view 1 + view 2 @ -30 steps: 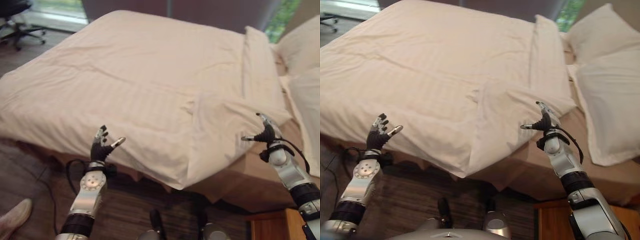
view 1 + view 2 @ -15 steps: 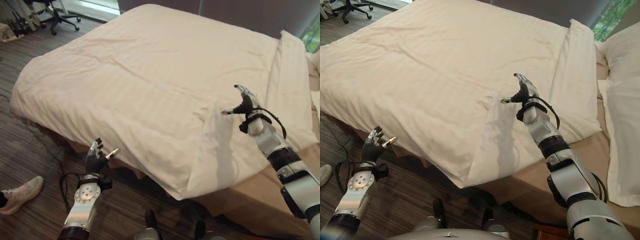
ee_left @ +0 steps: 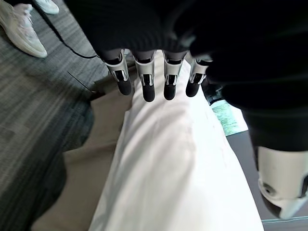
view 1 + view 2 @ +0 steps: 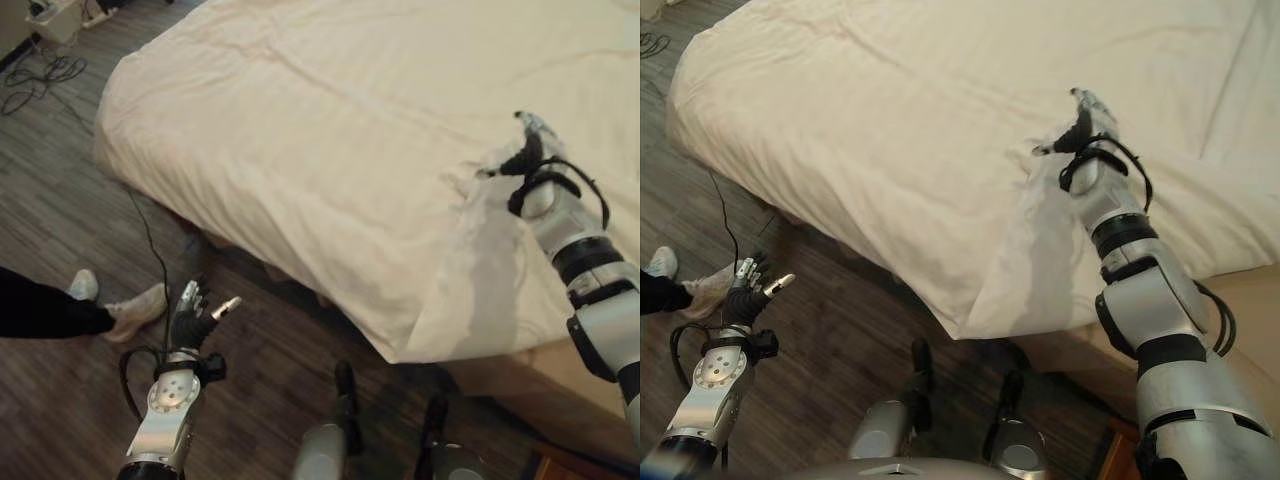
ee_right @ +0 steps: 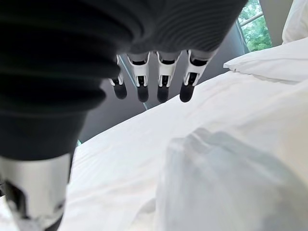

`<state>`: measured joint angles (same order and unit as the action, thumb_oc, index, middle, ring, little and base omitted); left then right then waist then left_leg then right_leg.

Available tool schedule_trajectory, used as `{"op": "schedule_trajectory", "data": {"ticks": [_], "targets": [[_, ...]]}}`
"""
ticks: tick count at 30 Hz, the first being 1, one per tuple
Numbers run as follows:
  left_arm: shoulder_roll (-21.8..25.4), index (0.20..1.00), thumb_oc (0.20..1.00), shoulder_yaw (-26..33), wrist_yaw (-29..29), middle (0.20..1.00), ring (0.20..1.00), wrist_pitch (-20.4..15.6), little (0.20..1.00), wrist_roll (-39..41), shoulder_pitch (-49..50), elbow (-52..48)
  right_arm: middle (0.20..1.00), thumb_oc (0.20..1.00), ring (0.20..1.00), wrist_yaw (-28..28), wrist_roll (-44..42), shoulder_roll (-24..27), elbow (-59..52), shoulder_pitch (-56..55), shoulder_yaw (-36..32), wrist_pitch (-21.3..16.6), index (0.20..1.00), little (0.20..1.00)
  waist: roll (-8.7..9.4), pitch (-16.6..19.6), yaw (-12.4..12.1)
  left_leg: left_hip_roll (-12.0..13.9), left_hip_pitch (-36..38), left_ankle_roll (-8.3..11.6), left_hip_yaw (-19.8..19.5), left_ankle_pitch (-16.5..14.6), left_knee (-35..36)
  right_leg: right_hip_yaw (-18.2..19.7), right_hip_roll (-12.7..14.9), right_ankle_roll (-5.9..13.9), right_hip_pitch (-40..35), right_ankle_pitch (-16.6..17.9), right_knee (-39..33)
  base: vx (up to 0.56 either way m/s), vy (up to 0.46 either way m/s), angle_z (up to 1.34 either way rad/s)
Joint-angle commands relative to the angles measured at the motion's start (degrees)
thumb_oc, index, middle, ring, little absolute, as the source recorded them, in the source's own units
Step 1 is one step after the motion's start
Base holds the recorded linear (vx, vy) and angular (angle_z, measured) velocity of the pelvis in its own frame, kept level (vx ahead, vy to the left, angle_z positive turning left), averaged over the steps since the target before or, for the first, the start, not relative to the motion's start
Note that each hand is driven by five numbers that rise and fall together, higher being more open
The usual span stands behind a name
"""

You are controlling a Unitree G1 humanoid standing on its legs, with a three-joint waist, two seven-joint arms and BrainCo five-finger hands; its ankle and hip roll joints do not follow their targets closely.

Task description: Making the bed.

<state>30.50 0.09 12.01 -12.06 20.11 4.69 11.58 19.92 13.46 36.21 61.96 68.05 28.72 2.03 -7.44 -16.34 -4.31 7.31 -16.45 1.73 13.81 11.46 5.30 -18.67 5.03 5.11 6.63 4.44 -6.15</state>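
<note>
A cream duvet (image 4: 330,130) covers the bed, and its near corner is folded back into a flap (image 4: 470,290) that hangs over the bed's edge. My right hand (image 4: 528,160) is stretched out over the top of that flap. Its fingers (image 5: 161,79) are straight and its thumb points at a raised crease, with no cloth held. My left hand (image 4: 190,320) hovers low over the floor beside the bed, open and empty; its fingers (image 3: 144,82) are straight, with the duvet's side past them.
The tan bed base (image 4: 520,370) shows under the flap at the lower right. A person's dark leg (image 4: 40,310) and pale shoe (image 4: 135,305) stand on the wooden floor (image 4: 70,180) close to my left hand. Loose cables (image 4: 45,75) lie at the far left.
The view has swung left toward the bed's foot. My right hand has reached from the bedside onto the duvet's folded flap. More of a person's leg has come into sight.
</note>
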Motion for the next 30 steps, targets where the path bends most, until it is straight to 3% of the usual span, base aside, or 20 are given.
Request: {"op": "schedule_trajectory", "data": {"ticks": [1,7,8,9,10,11,17,18,23,24,25,26,30], "targets": [[3.3,1.000,1.000,-0.8,0.3,1.000,1.000,-4.9,1.000,1.1,-8.3,-3.0,1.000,1.000,1.000,3.9,-1.3,4.6,1.8,9.8,5.8,-2.2,1.000,1.000,1.72,-2.4,-0.7,5.5,3.9,8.82,2.4,-3.7,-0.3,0.2,4.1,2.51,4.2,-5.0,1.2,-0.10,-0.068,0.07],[2.0,1.000,1.000,-2.2,-0.3,1.000,1.000,-4.7,1.000,0.2,-8.3,-6.6,1.000,1.000,1.000,3.7,-2.6,6.7,6.5,8.6,6.5,-1.8,1.000,1.000,0.30,-2.7,-0.2,6.2,2.7,8.96,3.7,-3.4,-0.3,1.5,3.4,2.60,6.2,-5.2,1.2,-0.04,-0.006,-0.03],[1.7,1.000,1.000,-2.5,-0.6,1.000,1.000,-4.5,1.000,-0.4,-7.9,-7.1,0.598,0.598,0.598,2.7,-2.6,6.5,7.7,7.7,6.7,-1.6,0.598,0.598,-0.03,-2.8,0.2,6.0,3.1,8.82,4.2,-3.4,-0.3,2.0,3.6,2.76,6.4,-4.8,1.2,-0.04,0.042,-0.10],[1.7,1.000,1.000,-2.5,-0.6,1.000,1.000,-4.5,1.000,-0.4,-7.9,-7.1,0.526,0.526,0.526,2.7,-2.6,6.5,7.7,7.7,6.7,-1.7,0.526,0.526,-0.02,-2.8,0.1,6.0,3.2,8.82,4.2,-3.4,-0.3,2.1,3.6,2.77,6.4,-4.8,1.2,-0.03,0.051,-0.15],[1.6,1.000,1.000,-2.7,-0.8,1.000,1.000,-4.5,1.000,-0.5,-7.8,-7.1,0.294,0.294,0.294,2.5,-2.8,6.7,7.9,7.2,6.7,-1.7,0.294,0.294,-0.14,-2.8,0.5,5.8,3.4,8.74,4.4,-3.6,-0.3,2.4,3.8,2.85,6.6,-4.5,1.2,-0.03,0.060,-0.17],[1.0,1.000,1.000,-4.1,0.1,1.000,1.000,-4.4,1.000,-1.7,-8.9,-2.6,0.200,0.200,0.200,2.6,-3.0,6.0,7.7,6.7,6.2,-1.5,0.200,0.200,-0.13,-2.9,1.2,5.6,3.6,8.62,4.9,-3.8,-0.3,2.9,3.9,3.01,6.9,-4.3,1.2,-0.06,0.117,-0.18],[-1.6,1.000,1.000,-7.3,0.4,1.000,1.000,-4.7,1.000,-0.9,-11.4,2.6,0.200,0.200,0.200,4.2,-4.8,6.2,9.0,4.1,3.4,-1.4,0.200,0.200,0.01,-3.0,2.9,4.5,5.7,7.59,5.4,-5.2,-0.3,3.6,4.8,3.49,5.7,-3.9,1.2,-0.04,0.092,-0.09],[-2.8,1.000,1.000,-7.2,0.3,1.000,1.000,-3.8,1.000,-0.3,-11.4,3.9,0.200,0.200,0.200,6.0,-6.0,5.1,1.0,-5.0,-2.2,-1.7,0.200,0.200,1.43,-2.4,5.3,3.6,8.6,6.58,6.0,-6.9,-0.3,4.5,5.2,3.71,3.7,-3.3,1.2,0.01,0.127,-0.05],[-4.3,1.000,1.000,-5.7,1.4,1.000,1.000,-2.0,1.000,-0.9,-11.5,5.4,0.200,0.200,0.200,7.2,-3.9,1.7,-14.8,-20.8,-10.6,-0.7,0.200,0.200,3.99,-0.6,8.0,2.8,12.4,5.37,7.0,-8.9,-0.3,5.6,5.7,3.84,1.2,-2.7,1.2,0.05,0.118,-0.11],[-5.3,1.000,1.000,-5.0,1.8,1.000,1.000,-0.5,1.000,-1.8,-11.3,6.3,0.200,0.200,0.200,6.2,-0.9,-0.7,-24.0,-32.3,-14.6,-0.2,0.200,0.200,5.48,1.1,9.7,2.5,14.5,4.71,7.7,-10.0,-0.3,6.3,5.9,3.95,-0.3,-2.6,1.2,0.04,0.085,-0.28],[-5.2,1.000,1.000,-5.0,1.8,1.000,1.000,-0.5,1.000,-1.8,-11.3,6.3,0.200,0.200,0.200,6.2,-0.9,-0.7,-24.0,-32.3,-14.7,-0.2,0.200,0.200,5.53,1.2,9.6,2.5,14.3,4.68,7.7,-9.8,-0.3,6.3,5.9,3.87,-0.1,-2.4,1.2,0.13,0.195,-0.34],[-6.5,1.000,1.000,-3.9,1.6,1.000,1.000,0.8,1.000,-3.0,-10.7,6.9,0.200,0.200,0.200,4.2,1.4,-1.6,-32.0,-46.1,-20.5,-0.6,0.200,0.200,7.74,3.3,12.4,2.1,17.7,4.02,9.1,-11.3,-0.3,7.3,6.0,4.13,-2.1,-2.4,1.2,0.08,0.110,-0.27],[-7.2,1.000,1.000,-3.4,0.9,1.000,1.000,2.4,1.000,-4.5,-9.2,7.1,0.200,0.200,0.200,2.4,4.0,-3.2,-35.8,-57.7,-24.8,-0.4,0.200,0.200,9.29,4.6,14.4,1.9,20.1,3.61,10.0,-12.2,-0.3,8.0,6.1,4.17,-3.8,-2.5,1.2,0.06,0.068,-0.32]]}}
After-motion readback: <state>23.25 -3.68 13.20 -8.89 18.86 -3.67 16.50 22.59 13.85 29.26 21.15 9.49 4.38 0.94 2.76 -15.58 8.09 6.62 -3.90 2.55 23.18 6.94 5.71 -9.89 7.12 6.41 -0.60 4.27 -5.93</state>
